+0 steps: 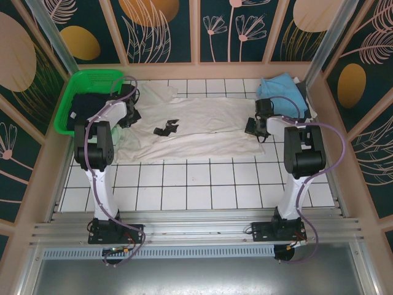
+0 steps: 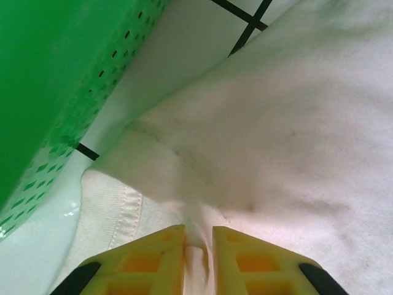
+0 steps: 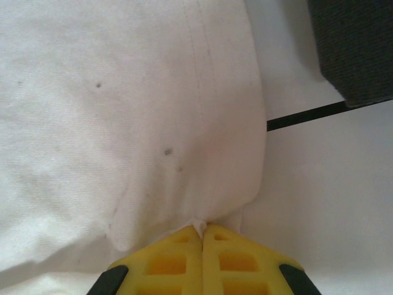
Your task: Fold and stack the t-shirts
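A white-tiled worktop (image 1: 202, 184) with dark grout lines sits inside wood-framed walls (image 1: 166, 31) painted dark teal with leaf and flower shapes. Just to the left of the left tool (image 1: 131, 114) stands a green mesh basket (image 1: 66, 117) holding dark cloth (image 1: 92, 101). The cream-white t-shirt (image 1: 202, 120) lies spread between the two tools. The left tool is almost closed, pinching a fold of it. The right tool (image 1: 256, 128) is clamped tight on the opposite edge. A light blue t-shirt (image 1: 281, 89) lies just beyond the right tool.
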